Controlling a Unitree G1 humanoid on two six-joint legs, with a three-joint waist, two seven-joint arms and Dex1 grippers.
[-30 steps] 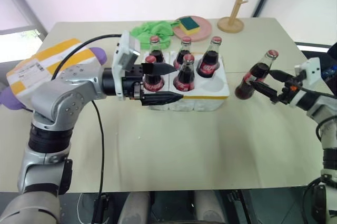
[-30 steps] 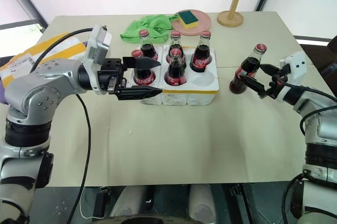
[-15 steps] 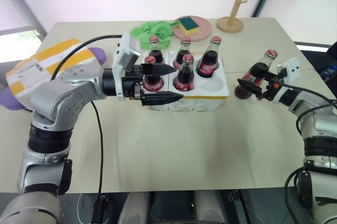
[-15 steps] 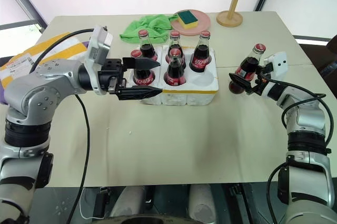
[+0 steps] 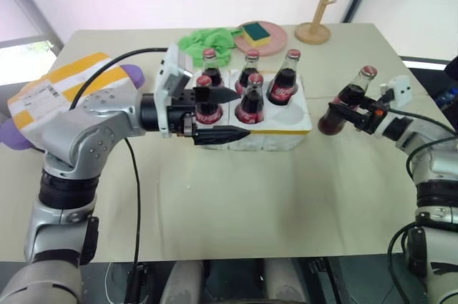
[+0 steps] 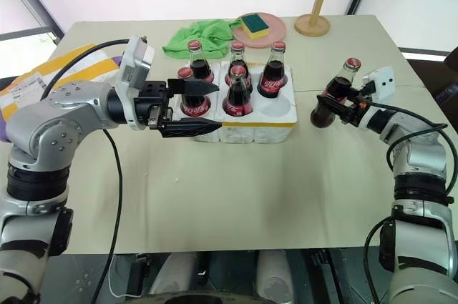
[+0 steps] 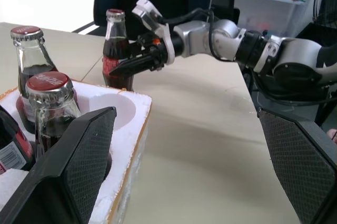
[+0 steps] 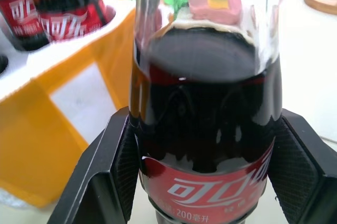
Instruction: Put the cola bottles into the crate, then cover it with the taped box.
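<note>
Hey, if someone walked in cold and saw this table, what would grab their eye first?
Probably the white crate mid-table, with five red-capped cola bottles standing in it and one hole free. To its right, the right gripper is shut on the sixth bottle, while the left gripper hangs open in front of the crate.

The red label of the cola bottle (image 8: 202, 129) held between the right fingers (image 8: 303, 171) carries white Chinese characters and under them "200" with two more characters. Another bottle (image 8: 68, 8), at ten o'clock from it, shows similar white characters, cut off
</note>
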